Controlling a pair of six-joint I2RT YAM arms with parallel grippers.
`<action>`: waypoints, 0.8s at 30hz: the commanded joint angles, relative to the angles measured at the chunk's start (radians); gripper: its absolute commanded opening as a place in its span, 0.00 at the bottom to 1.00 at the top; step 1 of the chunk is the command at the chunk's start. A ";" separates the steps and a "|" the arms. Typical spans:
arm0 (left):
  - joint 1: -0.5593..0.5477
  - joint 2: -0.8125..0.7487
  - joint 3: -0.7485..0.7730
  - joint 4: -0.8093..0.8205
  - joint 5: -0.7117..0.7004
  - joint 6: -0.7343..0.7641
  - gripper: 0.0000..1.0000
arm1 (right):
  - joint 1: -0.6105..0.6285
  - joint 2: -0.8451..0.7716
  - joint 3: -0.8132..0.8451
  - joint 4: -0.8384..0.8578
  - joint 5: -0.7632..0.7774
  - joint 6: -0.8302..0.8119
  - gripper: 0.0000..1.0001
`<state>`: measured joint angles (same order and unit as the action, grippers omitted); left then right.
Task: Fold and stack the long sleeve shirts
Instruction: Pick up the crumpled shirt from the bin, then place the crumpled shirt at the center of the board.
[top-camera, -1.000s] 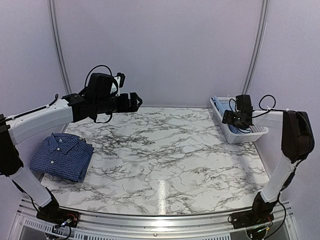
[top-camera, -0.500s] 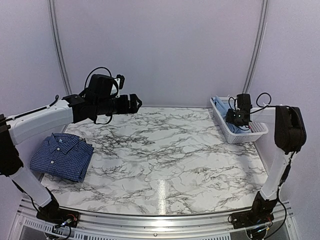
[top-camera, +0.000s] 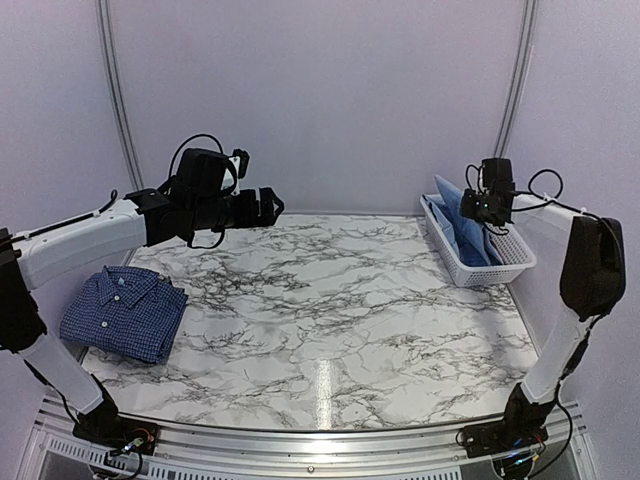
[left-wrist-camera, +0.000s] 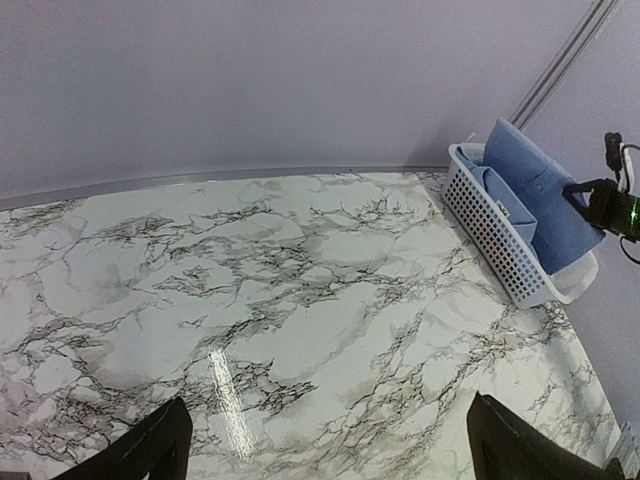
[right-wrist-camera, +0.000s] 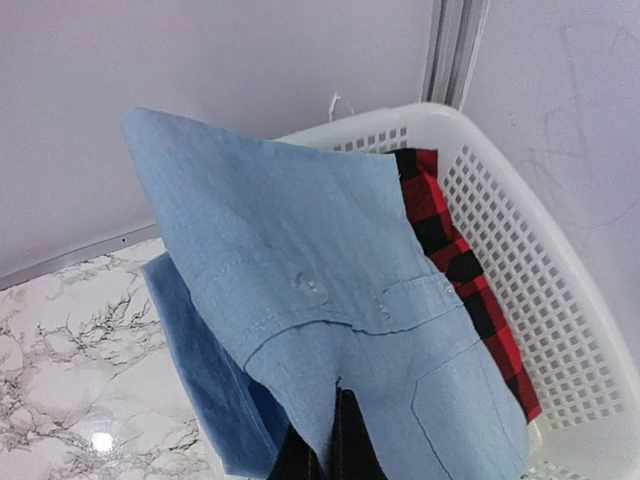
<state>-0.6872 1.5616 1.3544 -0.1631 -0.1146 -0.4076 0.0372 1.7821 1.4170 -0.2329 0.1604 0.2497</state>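
Progress seems about half: the dark blue checked shirt (top-camera: 125, 312) lies folded at the near left of the bench (top-camera: 330, 320), the left gripper (top-camera: 268, 204) hovers farther back with jaws apart, and at the far right the right gripper (top-camera: 490, 205) has its jaws clamped on the light blue shirt (right-wrist-camera: 300, 260), partly out of the basket (top-camera: 470, 272) and not yet folded.

Bright, even overhead light fills my booth; a white glare streak runs down the marble table (top-camera: 325, 380) near my bases, repeated in my left wrist view; shadows stay soft; my right wrist view is sharp, its dark fingers (right-wrist-camera: 347, 445) perhaps slightly blurred.
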 joint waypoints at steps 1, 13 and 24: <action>0.003 0.006 0.006 -0.019 -0.015 0.006 0.99 | 0.066 -0.082 0.096 -0.015 0.123 -0.072 0.00; 0.003 0.006 0.011 -0.018 -0.020 0.000 0.99 | 0.366 -0.212 0.359 -0.027 0.082 -0.278 0.00; 0.020 -0.030 0.003 -0.018 -0.071 -0.019 0.99 | 0.713 -0.173 0.637 0.008 -0.060 -0.292 0.00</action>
<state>-0.6819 1.5646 1.3544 -0.1631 -0.1596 -0.4129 0.6765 1.6024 1.9484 -0.2867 0.1467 -0.0311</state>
